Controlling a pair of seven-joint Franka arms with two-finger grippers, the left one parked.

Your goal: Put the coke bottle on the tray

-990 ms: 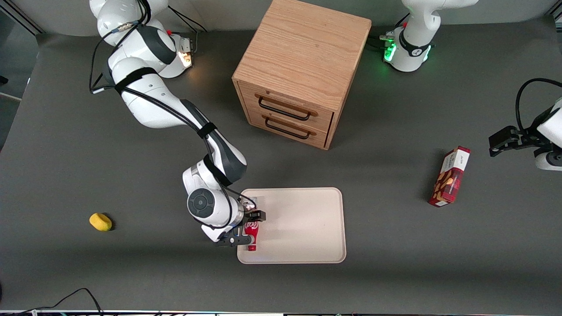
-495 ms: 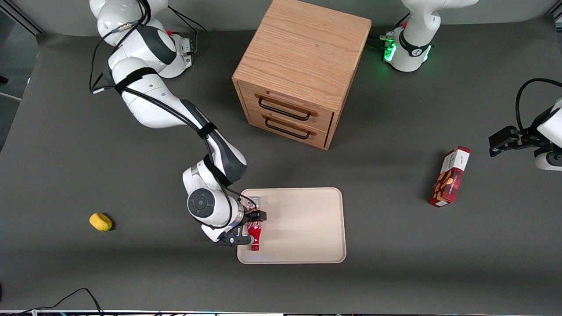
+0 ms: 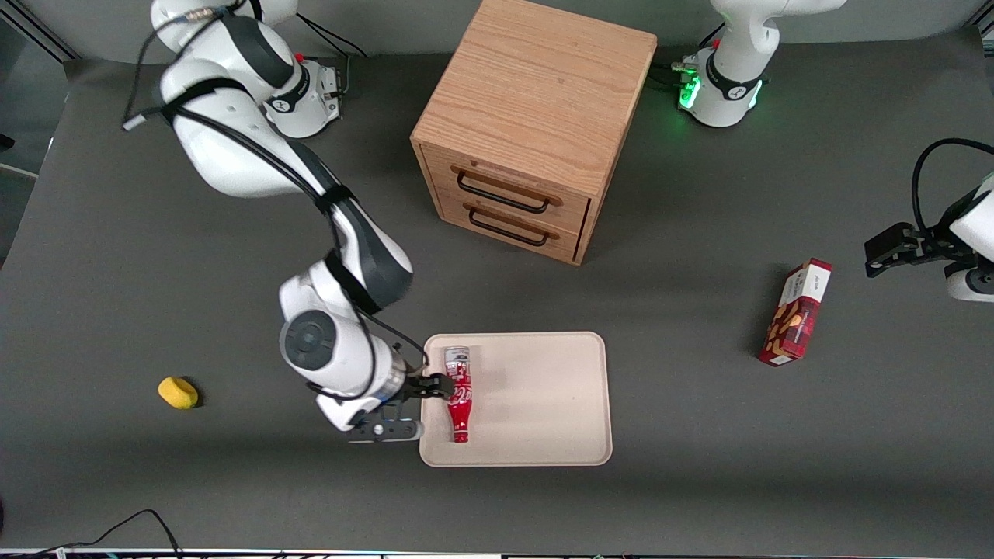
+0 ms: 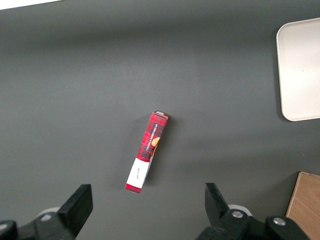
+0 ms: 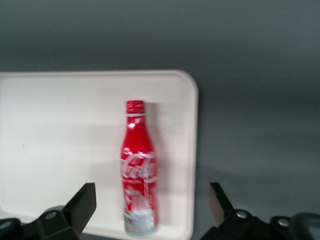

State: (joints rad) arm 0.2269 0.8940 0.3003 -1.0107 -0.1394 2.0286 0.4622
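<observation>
The coke bottle (image 3: pixel 460 396) lies flat on the cream tray (image 3: pixel 536 404), close to the rim at the working arm's end. Its red cap points toward the front camera and its silver base points away. My gripper (image 3: pixel 415 407) hangs open just off that rim, beside the bottle and not touching it. In the right wrist view the coke bottle (image 5: pixel 139 170) lies on the tray (image 5: pixel 60 150) between my spread black fingers (image 5: pixel 82 205), with wide gaps on both sides; the gripper (image 5: pixel 152 202) holds nothing.
A wooden two-drawer cabinet (image 3: pixel 536 116) stands farther from the front camera than the tray. A red snack box (image 3: pixel 796 312) lies toward the parked arm's end, also seen as the box (image 4: pixel 147 152). A yellow lump (image 3: pixel 178 392) sits toward the working arm's end.
The gripper was mostly open at the bottle over the tray edge. It has opened fully and drawn back toward the working arm's end; the bottle now lies on the tray.
</observation>
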